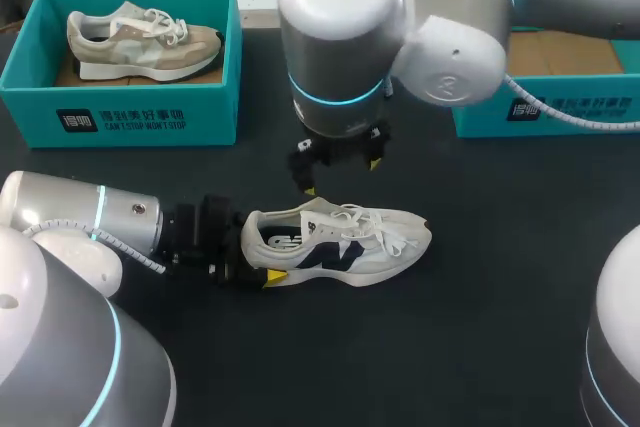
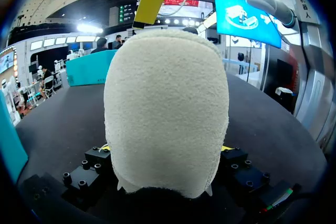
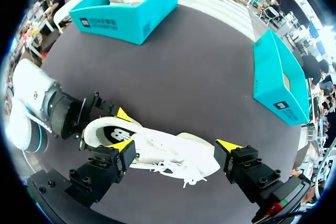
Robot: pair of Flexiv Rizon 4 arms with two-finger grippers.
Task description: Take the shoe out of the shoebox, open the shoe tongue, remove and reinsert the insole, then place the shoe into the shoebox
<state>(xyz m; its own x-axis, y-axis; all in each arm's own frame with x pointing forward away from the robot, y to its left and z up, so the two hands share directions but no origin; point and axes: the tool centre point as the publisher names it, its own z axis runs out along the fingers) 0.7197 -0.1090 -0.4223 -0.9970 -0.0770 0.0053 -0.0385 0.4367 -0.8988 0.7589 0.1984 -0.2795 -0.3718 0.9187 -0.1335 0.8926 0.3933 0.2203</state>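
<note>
A white shoe with a dark side logo stands on its sole on the black table, toe pointing right. My left gripper comes in from the left and is shut on the shoe's heel, one yellow tip on each side. In the left wrist view the fuzzy heel fills the space between the fingers. My right gripper hangs open just above the shoe's opening, touching nothing. In the right wrist view the shoe lies under that gripper, with its laces loose.
A teal shoebox at the back left holds a beige shoe. A second teal shoebox stands at the back right, partly behind my right arm. Bare black table lies in front of the white shoe.
</note>
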